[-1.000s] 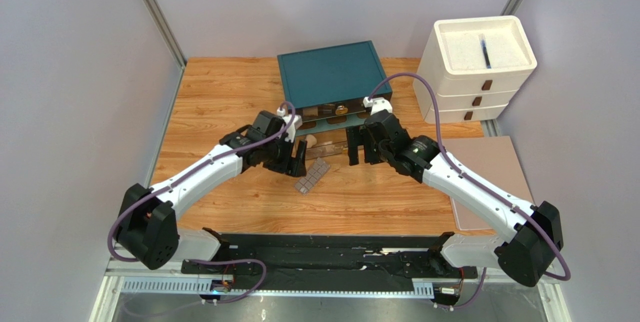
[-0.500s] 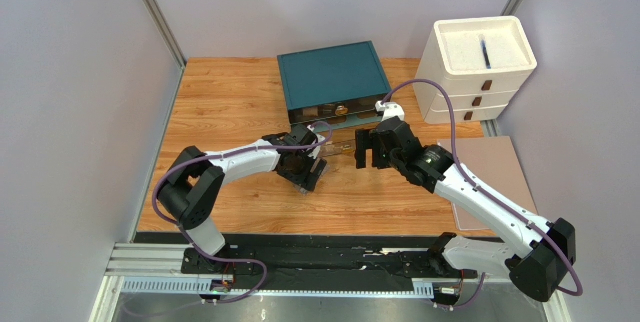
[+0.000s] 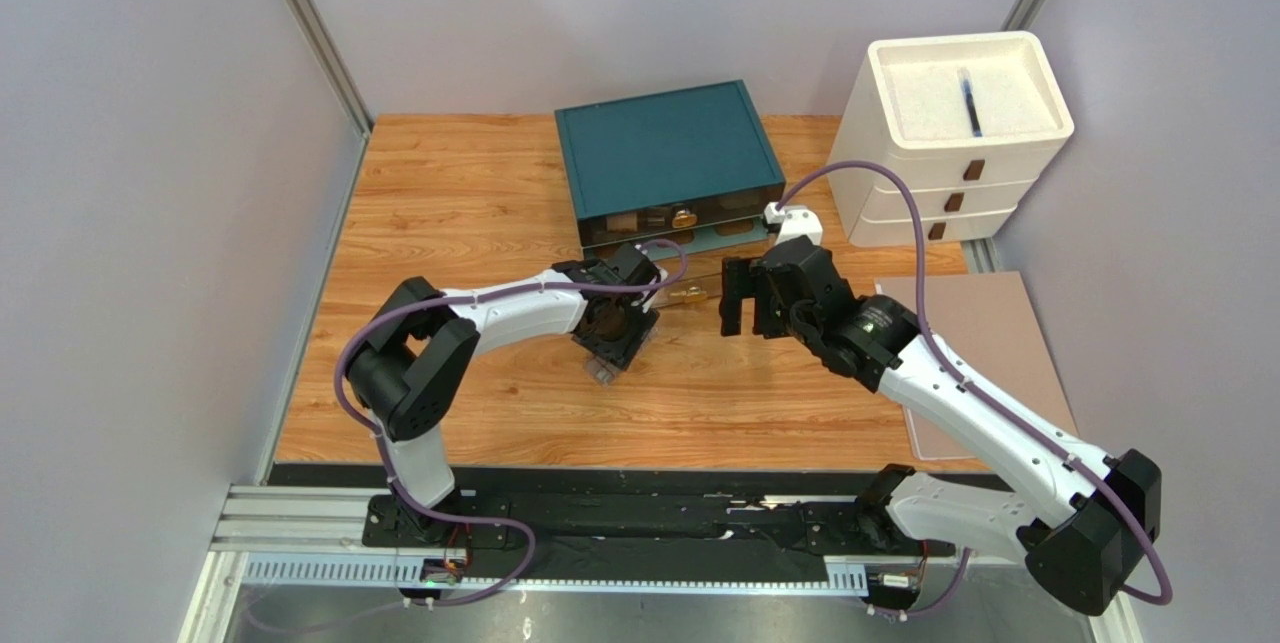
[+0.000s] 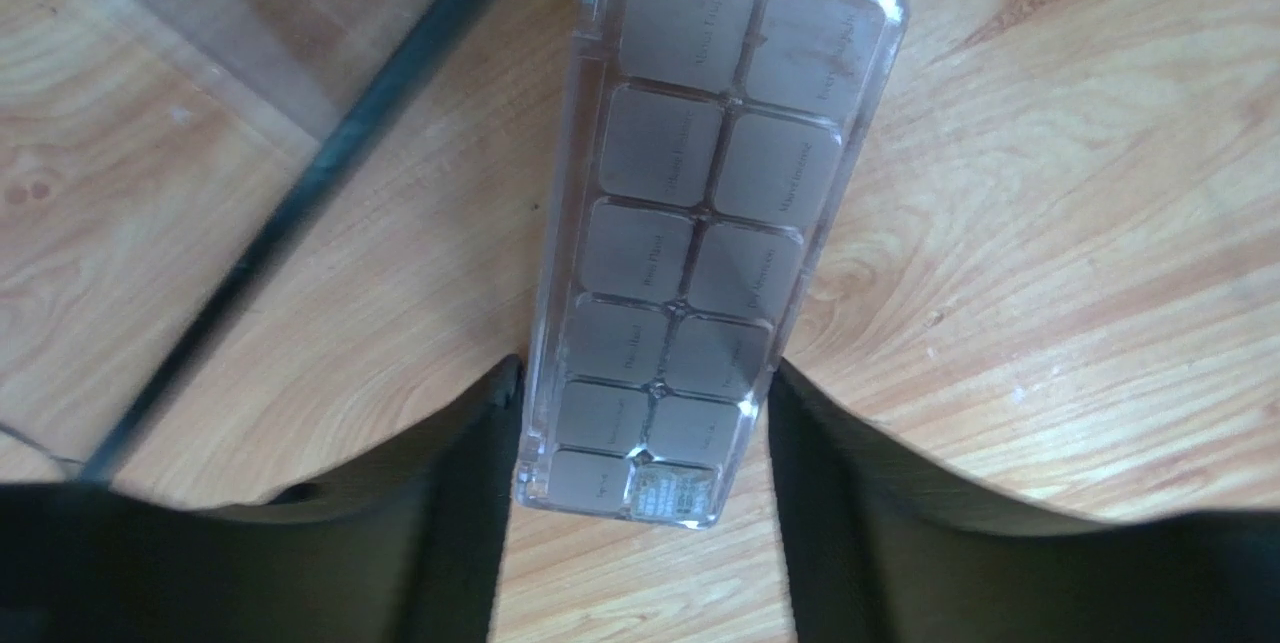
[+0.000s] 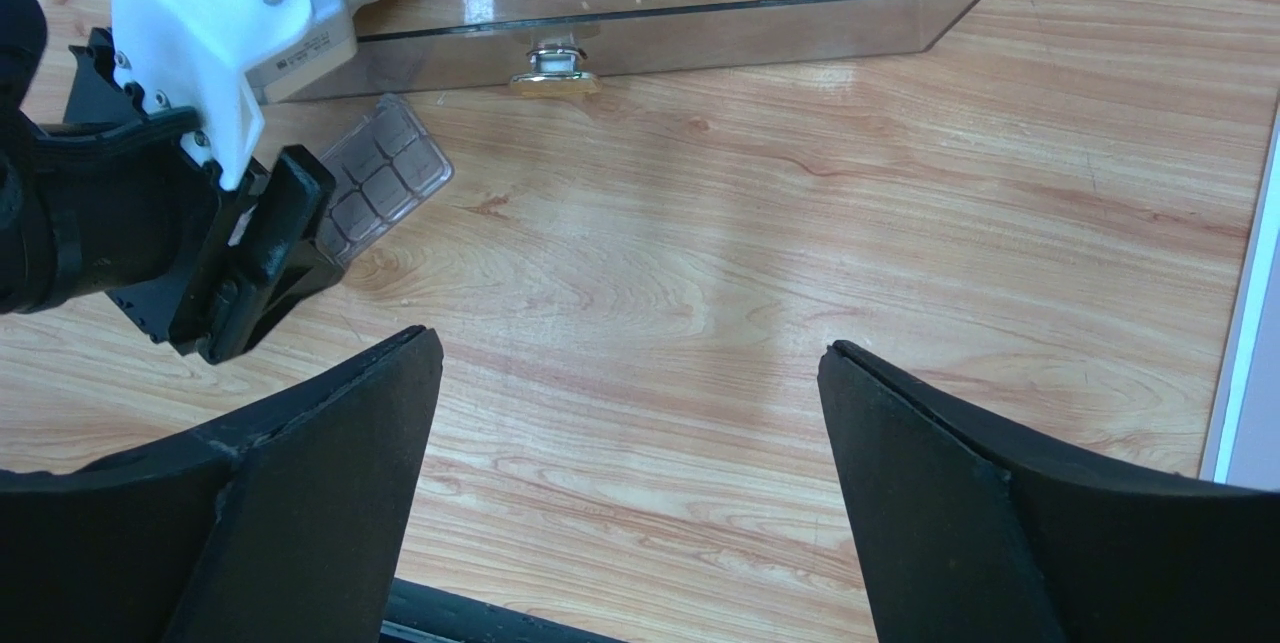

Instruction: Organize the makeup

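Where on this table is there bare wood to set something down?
Bare wood lies left of the teal box, toward the back-left corner of the table, and in the near strip between the palette and the table's front edge. It is crowded in front of the teal box: clear drawer, palette, left claw and right claw sit close together.

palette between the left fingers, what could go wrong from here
The palette lies flat on the table and the left gripper flanks only its near end, so it may pivot or slip when squeezed. The clear drawer stands close beside it; a lift could clip its front.
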`<state>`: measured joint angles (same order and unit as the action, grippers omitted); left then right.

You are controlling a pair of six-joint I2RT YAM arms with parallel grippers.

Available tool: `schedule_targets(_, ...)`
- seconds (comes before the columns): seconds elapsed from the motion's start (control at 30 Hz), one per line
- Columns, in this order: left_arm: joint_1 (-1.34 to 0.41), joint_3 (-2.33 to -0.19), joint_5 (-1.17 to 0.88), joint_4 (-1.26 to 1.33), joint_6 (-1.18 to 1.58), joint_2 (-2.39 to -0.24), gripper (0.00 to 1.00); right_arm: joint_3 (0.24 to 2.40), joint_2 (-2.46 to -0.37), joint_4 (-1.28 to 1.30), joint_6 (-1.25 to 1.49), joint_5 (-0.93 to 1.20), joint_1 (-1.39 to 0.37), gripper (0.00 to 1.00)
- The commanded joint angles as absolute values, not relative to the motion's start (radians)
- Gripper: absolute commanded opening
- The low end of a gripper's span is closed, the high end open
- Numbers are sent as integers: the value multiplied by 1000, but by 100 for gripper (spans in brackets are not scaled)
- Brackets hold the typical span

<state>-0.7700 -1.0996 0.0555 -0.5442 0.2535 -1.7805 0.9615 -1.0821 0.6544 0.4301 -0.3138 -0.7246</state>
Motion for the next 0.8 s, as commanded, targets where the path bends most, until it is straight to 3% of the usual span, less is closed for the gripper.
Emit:
schedule_targets(0.0, -814, -1098, 57, -569, 268, -1861, 47, 960, -1063, 637, 448, -347, -718, 100)
schedule_targets(0.07, -831, -1100, 61, -592, 273, -1868, 36, 956, -1060, 634, 451, -347, -719, 100)
schedule_targets(0.23, -867, -1094, 57, -638, 308, -1865, 24, 936, -1045, 621, 465, -354, -718, 100)
schedule_targets(0.43, -887, -1054, -12, -652, 350, -1789, 1, 911, -1026, 621, 469, -351, -716, 100)
schedule_targets(0.77, -973, -1110, -15, -696, 367, -1683, 0, 910, -1008, 626, 454, -367, -707, 100)
